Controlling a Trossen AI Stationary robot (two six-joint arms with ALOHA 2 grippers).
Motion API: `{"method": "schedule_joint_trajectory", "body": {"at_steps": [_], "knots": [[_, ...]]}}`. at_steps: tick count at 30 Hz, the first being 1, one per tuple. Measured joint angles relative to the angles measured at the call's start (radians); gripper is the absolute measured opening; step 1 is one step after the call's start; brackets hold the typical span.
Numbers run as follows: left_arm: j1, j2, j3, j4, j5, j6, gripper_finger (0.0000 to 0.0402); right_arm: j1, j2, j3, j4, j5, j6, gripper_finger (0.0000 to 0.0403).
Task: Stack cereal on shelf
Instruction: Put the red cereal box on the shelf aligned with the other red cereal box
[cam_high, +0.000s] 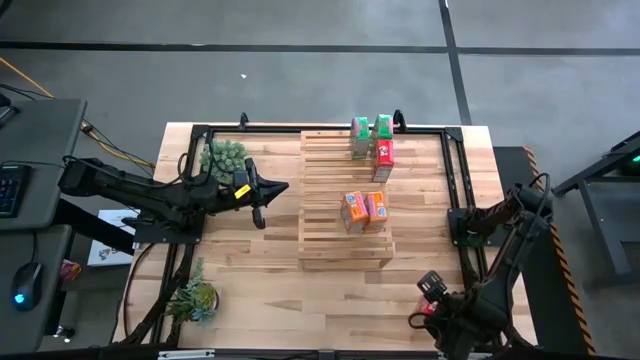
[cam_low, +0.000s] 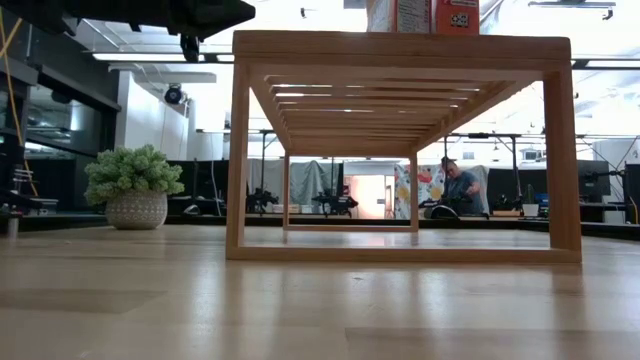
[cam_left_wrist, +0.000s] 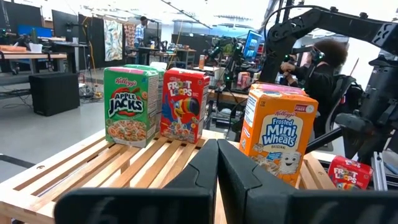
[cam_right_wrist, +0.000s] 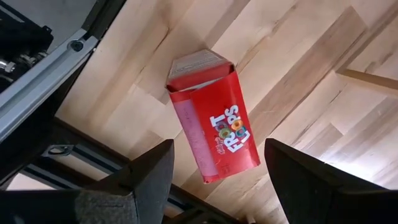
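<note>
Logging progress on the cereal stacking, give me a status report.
Left tool shut, empty, beside shelf. Right tool open above red box standing on table. Five boxes on shelf: two orange, three at back. Nothing in the way.

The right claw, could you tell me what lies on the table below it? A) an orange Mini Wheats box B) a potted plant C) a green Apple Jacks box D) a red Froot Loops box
D: the right wrist view shows the open right claw above a red Froot Loops box standing upright on the table.

A grey concrete floor (cam_high: 300, 90) surrounds the table; beyond it, desks (cam_low: 500, 212), monitors and bright ceiling lights (cam_low: 150, 57).
</note>
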Motion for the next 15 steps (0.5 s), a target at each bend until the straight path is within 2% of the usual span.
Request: {"method": "schedule_joint_trajectory", "body": {"at_steps": [5,10,15], "knots": [[0.0,0.0,0.0,0.0,0.0,0.0,0.0,-0.013,0.011,0.0,0.0,-0.011,-0.04,0.0243],[0.0,0.0,0.0,-0.001,0.0,0.0,0.0,-0.021,0.061,0.0,0.004,-0.073,-0.116,0.0243],[0.0,0.0,0.0,-0.001,0.0,0.0,0.0,-0.021,0.075,0.0,0.008,-0.031,-0.126,0.0243]]}}
